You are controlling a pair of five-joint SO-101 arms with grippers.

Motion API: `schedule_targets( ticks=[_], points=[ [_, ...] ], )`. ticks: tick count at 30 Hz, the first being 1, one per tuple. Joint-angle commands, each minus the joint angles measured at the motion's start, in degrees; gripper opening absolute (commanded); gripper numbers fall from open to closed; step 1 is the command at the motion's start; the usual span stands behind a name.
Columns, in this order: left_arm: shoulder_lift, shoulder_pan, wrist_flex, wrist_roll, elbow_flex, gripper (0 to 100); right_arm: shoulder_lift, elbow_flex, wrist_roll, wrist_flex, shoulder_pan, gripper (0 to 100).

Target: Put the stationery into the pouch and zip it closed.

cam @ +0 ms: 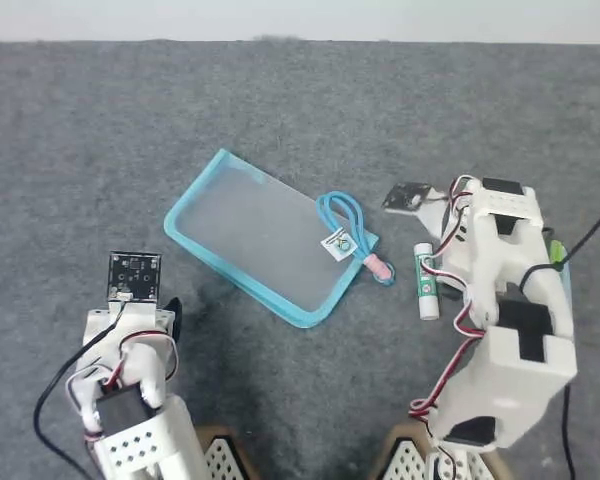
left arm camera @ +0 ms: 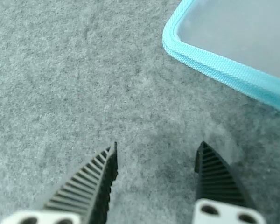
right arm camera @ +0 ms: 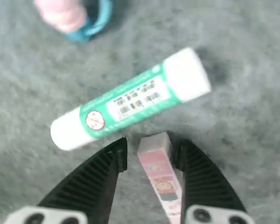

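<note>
The translucent pouch (cam: pixel 265 240) with teal edging lies flat mid-table; one of its corners (left arm camera: pixel 233 42) is ahead of my left gripper. Its blue cord (cam: pixel 340 215) ends in a pink zip pull (cam: pixel 378 266) (right arm camera: pixel 60 14). A green and white glue stick (cam: pixel 426 283) (right arm camera: pixel 130 100) lies right of the pouch. My right gripper (right arm camera: pixel 151 144) is just right of the stick, open, its fingers on either side of a pink eraser (right arm camera: pixel 157 172), with a thin gap on one side. My left gripper (left arm camera: pixel 156 149) (cam: pixel 168 322) hangs open over bare carpet at the front left.
Grey carpet (cam: pixel 100 130) covers the table, with wide free room at the back and left. A small green object (cam: pixel 557 250) peeks out behind the right arm (cam: pixel 500 260) at the right edge, mostly hidden. A pale wall strip (cam: pixel 300 18) runs along the back.
</note>
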Motion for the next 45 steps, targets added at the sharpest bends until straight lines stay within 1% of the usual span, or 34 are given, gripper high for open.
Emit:
schedule_targets(
  ticks=[1,4,6,9,11,14,16,17,19,24,30,31,35,40,43,45],
  points=[
    [-0.79,0.26,0.26,-0.53,-0.31,25,0.31,-2.37,3.87,0.66,0.4,15.9],
    [-0.79,0.26,0.26,-0.53,-0.31,25,0.92,-2.46,3.52,0.13,0.75,7.5],
    [-0.79,0.26,0.26,-0.53,-0.31,25,0.75,-2.46,-0.18,-0.57,1.8,0.3],
    [-0.79,0.26,0.26,-0.53,-0.31,25,0.66,-2.55,-10.9,-1.54,4.26,2.4],
    [-0.79,0.26,0.26,-0.53,-0.31,25,0.66,-3.25,-18.99,-1.98,6.37,1.3],
    [-0.79,0.26,0.35,-0.53,-0.31,25,0.66,-5.27,-32.09,-2.95,11.65,0.7],
    [-0.79,0.26,0.44,-0.53,-0.31,25,0.66,-7.38,-38.68,-3.12,15.69,0.7],
    [-0.79,0.26,0.44,-0.53,-0.31,25,0.66,-8.44,-39.91,-3.12,17.27,0.7],
    [-0.79,0.26,0.44,-0.53,-0.31,25,1.01,-10.64,-40.09,-3.12,19.47,0.7],
    [-0.79,0.26,0.53,-0.53,-0.31,25,1.01,-13.1,-40.0,-2.51,20.53,1.8],
    [-0.79,0.26,0.53,-0.53,-0.31,25,0.57,-13.1,-39.91,-2.42,19.12,20.3],
    [-0.79,0.26,0.53,-0.53,-0.31,25,0.57,-13.19,-40.09,-1.98,18.42,21.0],
    [-0.79,0.26,0.53,-0.53,-0.31,25,0.57,-15.91,-41.32,3.12,15.34,18.0],
    [-0.79,0.26,0.53,-0.53,-0.31,25,0.48,-23.56,-50.11,11.82,11.12,17.7],
    [-0.79,0.26,0.44,-0.53,-0.31,25,0.4,-25.76,-52.92,17.36,4.7,17.7],
    [-0.79,0.26,0.44,-0.53,-0.31,25,-0.75,-24.53,-54.42,17.54,-0.31,17.7]
  ],
)
